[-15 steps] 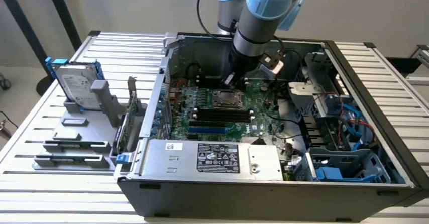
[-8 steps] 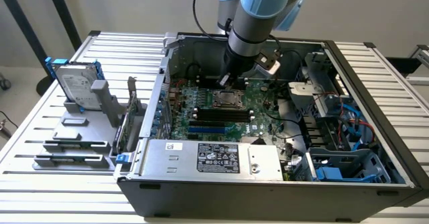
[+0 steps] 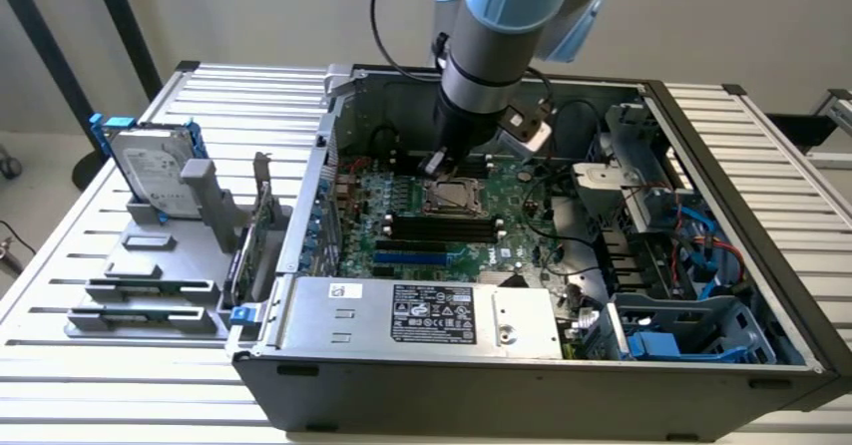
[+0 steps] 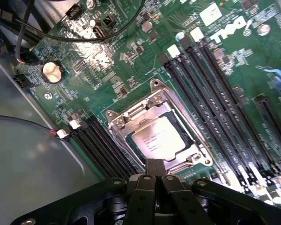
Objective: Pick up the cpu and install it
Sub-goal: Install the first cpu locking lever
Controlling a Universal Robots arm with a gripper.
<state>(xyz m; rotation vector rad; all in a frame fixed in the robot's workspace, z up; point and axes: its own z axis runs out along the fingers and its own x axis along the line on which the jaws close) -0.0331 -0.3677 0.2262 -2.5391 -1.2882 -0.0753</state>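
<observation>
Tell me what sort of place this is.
Probably a robotics lab bench for computer assembly: an open PC case on a slatted metal table, a hard drive in a grey holder, and bare walls behind.

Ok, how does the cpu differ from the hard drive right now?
The cpu lies flat in the motherboard socket inside the case; the hard drive stands upright in a grey holder outside it. The cpu is small and square; the hard drive is much larger, with blue rails. Both have silver tops.

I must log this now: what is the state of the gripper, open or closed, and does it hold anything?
Gripper: closed, fingers together, holding nothing, just above the cpu, which lies in the motherboard socket.
</observation>
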